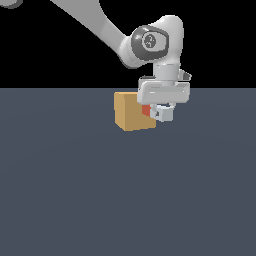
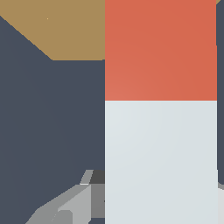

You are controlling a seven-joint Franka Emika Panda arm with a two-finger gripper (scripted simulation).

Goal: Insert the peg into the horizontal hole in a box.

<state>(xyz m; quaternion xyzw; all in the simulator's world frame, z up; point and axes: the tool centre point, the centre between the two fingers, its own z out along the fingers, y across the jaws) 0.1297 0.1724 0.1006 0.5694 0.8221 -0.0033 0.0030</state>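
The tan box (image 1: 134,111) stands on the dark floor in the exterior view, and its side face shows in the wrist view (image 2: 65,30). The peg (image 1: 150,112) lies level at the box's side face on the exterior view's right, a small red stretch showing against the box and its pale end in my gripper (image 1: 163,113). In the wrist view the peg (image 2: 161,109) fills much of the frame, red half toward the box, pale half by one finger (image 2: 70,205). The gripper is shut on the pale half. The hole is hidden behind the peg.
A flat dark grey-blue floor (image 1: 125,200) spreads around the box. The arm's links (image 1: 150,42) reach in from the upper left of the exterior view, above the box.
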